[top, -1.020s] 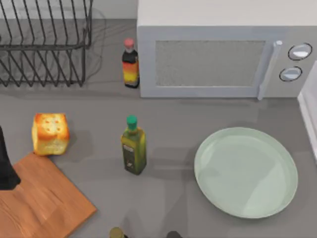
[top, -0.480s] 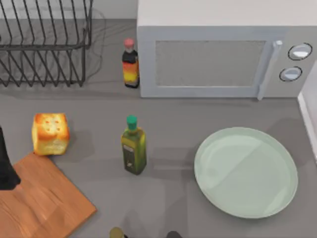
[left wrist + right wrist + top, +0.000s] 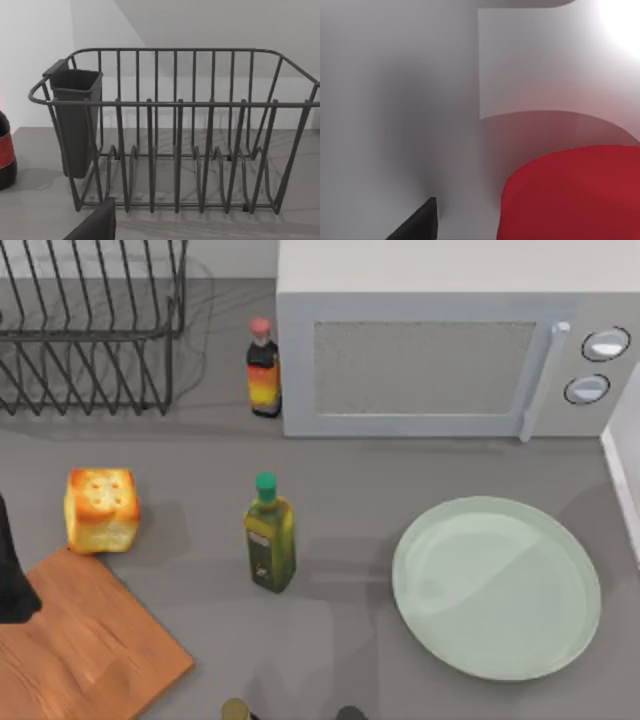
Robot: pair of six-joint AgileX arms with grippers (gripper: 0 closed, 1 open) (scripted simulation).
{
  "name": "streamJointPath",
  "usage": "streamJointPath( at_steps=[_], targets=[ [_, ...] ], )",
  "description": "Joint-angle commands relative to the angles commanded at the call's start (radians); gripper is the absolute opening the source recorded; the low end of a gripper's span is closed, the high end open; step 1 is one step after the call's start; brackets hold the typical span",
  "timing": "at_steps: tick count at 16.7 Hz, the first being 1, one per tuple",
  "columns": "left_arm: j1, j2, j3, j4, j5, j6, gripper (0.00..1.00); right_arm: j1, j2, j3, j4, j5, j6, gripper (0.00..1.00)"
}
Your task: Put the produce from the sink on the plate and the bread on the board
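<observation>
We are reaching for the tomato (image 3: 575,192), which is lying close under the right wrist camera against the pale sink wall (image 3: 420,100). We should be centring over it before closing. One dark finger (image 3: 417,222) is showing; whether that pincer is spread we cannot tell. The bread (image 3: 101,510) is sitting just off the board (image 3: 90,650) near the bench's left edge, the plate (image 3: 497,588) bare; the left arm (image 3: 12,575) is parked there, its pincer likewise unreadable.

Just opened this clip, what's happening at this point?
Neither item has been placed yet. The bread sits on the counter just off the corner of the board, and the plate has nothing on it. The right wrist view looks at the red produce from very near, against pale walls, so the right arm seems to be going for it. The left arm is a dark shape at the table's left edge, by the board.
</observation>
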Motion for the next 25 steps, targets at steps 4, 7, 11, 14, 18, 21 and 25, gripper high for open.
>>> streamJointPath(
  at_steps=[4, 7, 11, 14, 18, 21, 25],
  targets=[
    [0.0, 0.0, 0.0, 0.0, 0.0, 0.0, 1.0, 0.0, 0.0, 0.0, 0.0, 0.0, 0.0, 0.85],
    [0.0, 0.0, 0.0, 0.0, 0.0, 0.0, 1.0, 0.0, 0.0, 0.0, 0.0, 0.0, 0.0, 0.62],
    [0.0, 0.0, 0.0, 0.0, 0.0, 0.0, 1.0, 0.0, 0.0, 0.0, 0.0, 0.0, 0.0, 0.32],
    [0.0, 0.0, 0.0, 0.0, 0.0, 0.0, 1.0, 0.0, 0.0, 0.0, 0.0, 0.0, 0.0, 0.1],
    [0.0, 0.0, 0.0, 0.0, 0.0, 0.0, 1.0, 0.0, 0.0, 0.0, 0.0, 0.0, 0.0, 0.0],
    [0.0, 0.0, 0.0, 0.0, 0.0, 0.0, 1.0, 0.0, 0.0, 0.0, 0.0, 0.0, 0.0, 0.0],
    [0.0, 0.0, 0.0, 0.0, 0.0, 0.0, 1.0, 0.001, -0.069, 0.017, -0.039, -0.012, 0.007, 0.0]
  ],
)
